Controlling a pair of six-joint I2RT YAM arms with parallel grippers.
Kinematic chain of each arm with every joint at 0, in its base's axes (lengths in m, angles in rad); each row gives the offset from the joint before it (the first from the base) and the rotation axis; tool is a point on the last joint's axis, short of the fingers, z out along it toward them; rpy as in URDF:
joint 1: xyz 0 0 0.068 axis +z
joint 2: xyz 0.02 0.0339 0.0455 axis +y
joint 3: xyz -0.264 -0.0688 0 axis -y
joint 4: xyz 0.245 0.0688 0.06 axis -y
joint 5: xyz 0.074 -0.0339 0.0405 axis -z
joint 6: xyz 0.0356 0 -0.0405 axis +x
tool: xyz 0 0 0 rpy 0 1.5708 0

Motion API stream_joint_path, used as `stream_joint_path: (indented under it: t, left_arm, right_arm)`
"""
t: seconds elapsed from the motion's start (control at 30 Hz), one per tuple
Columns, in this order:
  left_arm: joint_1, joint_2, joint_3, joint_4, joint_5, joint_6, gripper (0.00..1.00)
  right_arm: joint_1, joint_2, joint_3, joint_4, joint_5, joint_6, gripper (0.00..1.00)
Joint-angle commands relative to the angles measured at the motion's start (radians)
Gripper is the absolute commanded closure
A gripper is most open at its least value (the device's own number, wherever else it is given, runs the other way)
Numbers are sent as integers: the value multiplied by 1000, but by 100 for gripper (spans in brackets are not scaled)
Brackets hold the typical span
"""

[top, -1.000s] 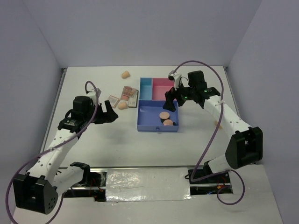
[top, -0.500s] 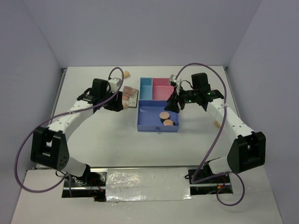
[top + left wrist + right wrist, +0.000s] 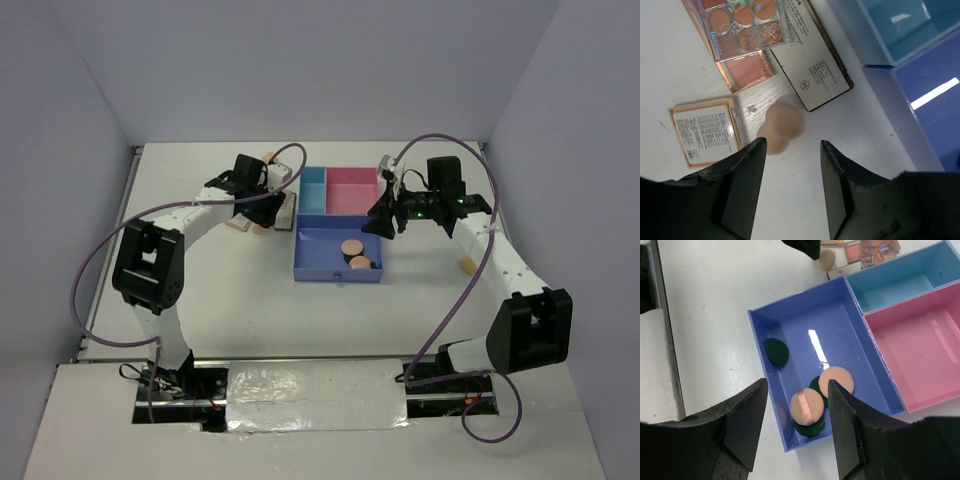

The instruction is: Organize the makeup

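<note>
My left gripper (image 3: pixel 792 144) is open and empty, hovering just above a peach egg-shaped sponge (image 3: pixel 781 127) that lies on the table between its fingertips' line and the palettes. Around the sponge lie a clear palette with orange pans (image 3: pixel 742 25), a face-down black-edged palette (image 3: pixel 812 65) and a small boxed palette (image 3: pixel 705 130). My right gripper (image 3: pixel 797 385) is open and empty above the tray's large blue compartment (image 3: pixel 790 320). That compartment holds two peach round puffs (image 3: pixel 806 405) and dark green discs (image 3: pixel 776 351). In the top view the left gripper (image 3: pixel 268 212) is left of the tray and the right gripper (image 3: pixel 380 222) is at its right edge.
The tray's pink compartment (image 3: pixel 915 350) and light blue compartment (image 3: pixel 900 285) hold nothing. Another peach sponge (image 3: pixel 466 265) lies on the table right of the tray, under the right arm. One more (image 3: pixel 268 157) lies at the far side, behind the left arm.
My left arm has swung away and to the right, bringing its gripper over the palettes and the sponge. My right gripper has shifted slightly right at the tray's edge.
</note>
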Motion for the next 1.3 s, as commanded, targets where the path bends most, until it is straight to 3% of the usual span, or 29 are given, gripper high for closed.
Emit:
stream_joint_path:
  t: [0.0, 0.3, 0.4, 0.43, 0.5, 0.67, 0.83, 1.07, 1.27]
  left_arm:
    - [-5, 60, 53, -9, -39, 45, 41]
    - [-5, 143, 95, -15, -45, 34, 44]
    - [-7, 169, 104, -28, -47, 37, 49]
    - [-5, 185, 107, -38, -51, 37, 58]
    - [-5, 185, 100, -31, -71, 32, 67]
    - [-5, 91, 20, 69, -90, 2, 80]
    - [-5, -57, -46, 110, -41, -30, 99]
    - [-5, -234, -126, 210, 120, -181, 100]
    - [-5, -214, -88, 377, 272, -355, 100]
  right_arm:
    - [-20, -31, -2, 48, -36, 18, 41]
    - [-43, -30, -7, 63, -31, 39, 41]
    - [-52, -33, -5, 69, -37, 46, 41]
    - [-54, -33, -5, 69, -39, 49, 41]
    - [-57, -37, -10, 69, -42, 49, 41]
    - [-65, -67, -24, 97, -27, 82, 41]
    - [-84, -76, -5, 102, -14, 108, 43]
    - [-123, -65, 27, 112, -7, 162, 44]
    - [-140, -74, 10, 151, 33, 220, 45]
